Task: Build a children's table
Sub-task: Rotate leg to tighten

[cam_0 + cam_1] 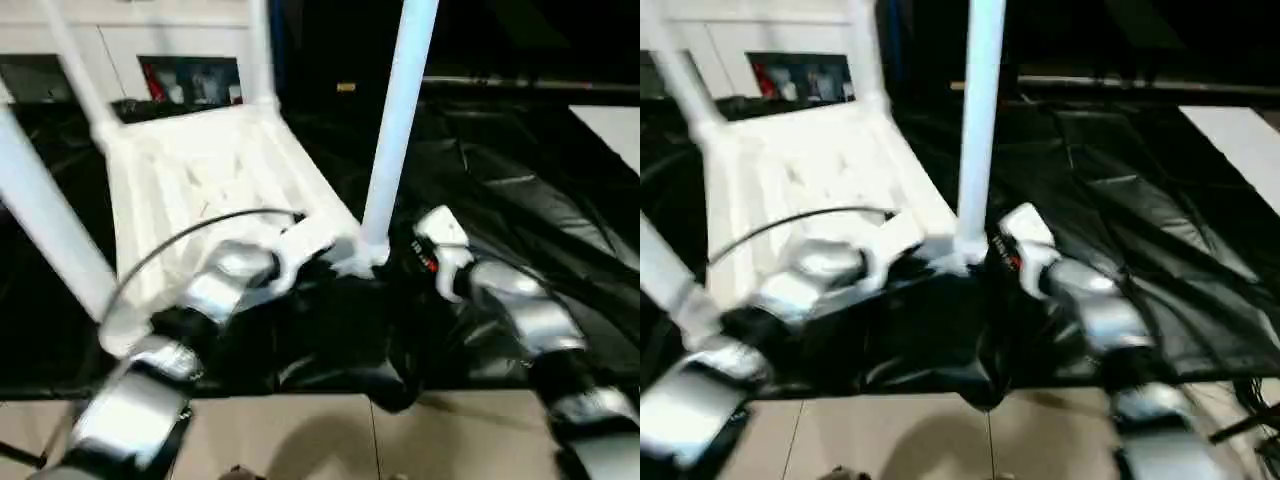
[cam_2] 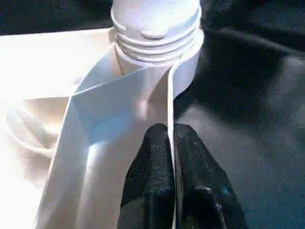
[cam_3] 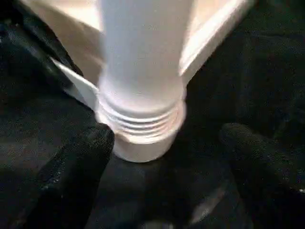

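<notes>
A black sheet (image 1: 520,200) is spread over a work table, and on it the tabletop (image 1: 200,170) is laid upside down, its ribbed underside turned up. Pale floor tiles (image 1: 300,435) are seen along the sheet's near edge, and a white cabinet (image 1: 140,50) with glass doors is seen behind the tabletop.

Four legs are stood upright in the corner sockets. The near right leg (image 1: 395,130) is the one being worked on; its threaded end (image 2: 155,33) is seated in the socket (image 3: 143,140), with a few thread ridges left showing above the collar. The near left leg (image 1: 45,215) is seen at the left edge, and the two far legs (image 1: 75,60) are seen at the back corners.

The left gripper (image 2: 171,162) is pressed together on the tabletop's thin rim wall (image 2: 169,105), one black finger on each side of it, just beside the socket.

The right gripper (image 3: 167,157) is held spread, its fingers (image 3: 78,167) set apart on either side of the socket's base and not touching the leg
</notes>
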